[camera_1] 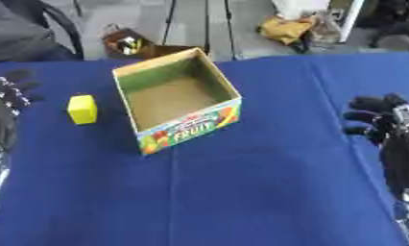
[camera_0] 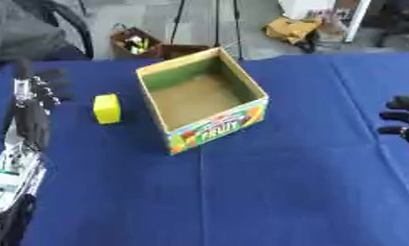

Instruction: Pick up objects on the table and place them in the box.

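Raised at 9 o'clock above the blue bench (camera_0: 267,192), the left robot hand (camera_0: 42,89) hovers with fingers relaxed and holding nothing. At 3 o'clock the right robot hand (camera_1: 378,117) shows fingers loosely extended, also unladen. A yellow block (camera_0: 107,108) sits just beside the left hand, apart from the box (camera_0: 216,126) toward 12 o'clock, which stands upright with nothing visible inside.
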